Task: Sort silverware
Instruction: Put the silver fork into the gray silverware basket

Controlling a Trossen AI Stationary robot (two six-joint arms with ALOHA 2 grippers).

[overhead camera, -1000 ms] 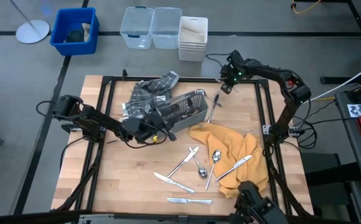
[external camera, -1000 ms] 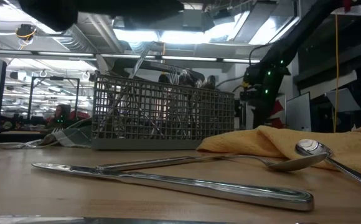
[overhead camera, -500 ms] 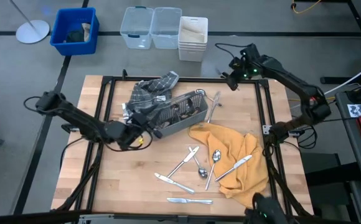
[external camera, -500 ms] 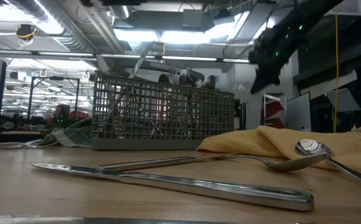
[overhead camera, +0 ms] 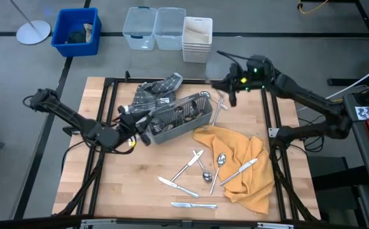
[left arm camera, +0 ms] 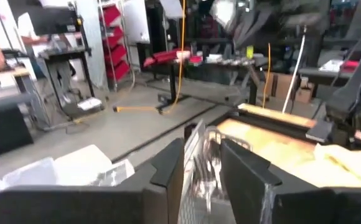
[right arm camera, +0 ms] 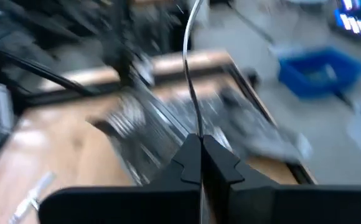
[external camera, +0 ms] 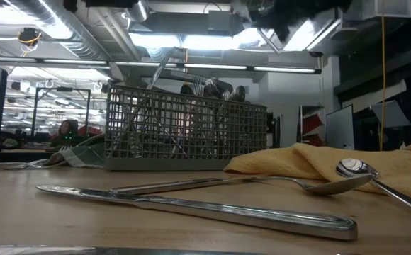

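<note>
The grey wire-mesh caddy [overhead camera: 181, 117] [external camera: 184, 127] stands on the table's far middle with silverware upright in it. Loose silverware lies nearer: two spoons, knives [overhead camera: 178, 186] [external camera: 191, 205], and a fork [overhead camera: 219, 109] by the caddy's right end. My left gripper [overhead camera: 147, 127] [left arm camera: 202, 152] hovers level at the caddy's left end, part open and empty. My right gripper [overhead camera: 227, 84] [right arm camera: 194, 138] is high over the far edge, right of the caddy. It is shut on one slim piece [right arm camera: 190, 68]. My left gripper has nothing pinched in the narrow gap between its two fingers. The fingers lie level and point toward the table's right. The shiny pieces beyond them are in the caddy; how many there are, I cannot tell. My right gripper pinches one end of a slim piece [right arm camera: 193, 121] between its two fingertips. The piece runs on past the fingertips, in line with the fingers, toward the table's left [overhead camera: 213, 82]. It is lifted clear, well above the table.
A yellow cloth [overhead camera: 242, 159] lies at the right with a knife [overhead camera: 242, 168] on it. A plaid cloth [overhead camera: 153, 92] sits behind the caddy. Beyond the far edge stand a blue bin [overhead camera: 76, 32], clear tubs [overhead camera: 154, 27] and a white tub [overhead camera: 197, 38].
My right gripper has risen steeply above the caddy's height and swung round toward the table's left, still shut. My left gripper has drawn back from the caddy's near side toward the table's left edge and risen a little. The caddy has kept still.
</note>
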